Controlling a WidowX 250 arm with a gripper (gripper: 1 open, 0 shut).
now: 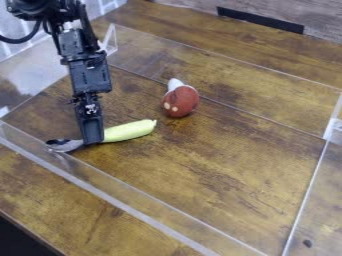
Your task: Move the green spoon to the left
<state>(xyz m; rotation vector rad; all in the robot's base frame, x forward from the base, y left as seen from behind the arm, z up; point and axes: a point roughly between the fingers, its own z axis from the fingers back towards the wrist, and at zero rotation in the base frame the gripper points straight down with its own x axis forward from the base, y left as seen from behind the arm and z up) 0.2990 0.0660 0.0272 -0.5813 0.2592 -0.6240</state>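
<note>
Spanning the whole view, the wooden table (227, 150) carries a clear-walled tray (160, 215), within which the black gripper (91, 135) stands clamped shut on the green spoon (124, 131) near its bowl end, well left of the reddish-brown rounded object (181, 100).

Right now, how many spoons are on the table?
1. The green spoon lies near the left of the wooden table, its bowl end under the hand, which is shut on it. The reddish-brown object to its right is no spoon. Nothing seems hidden.
</note>
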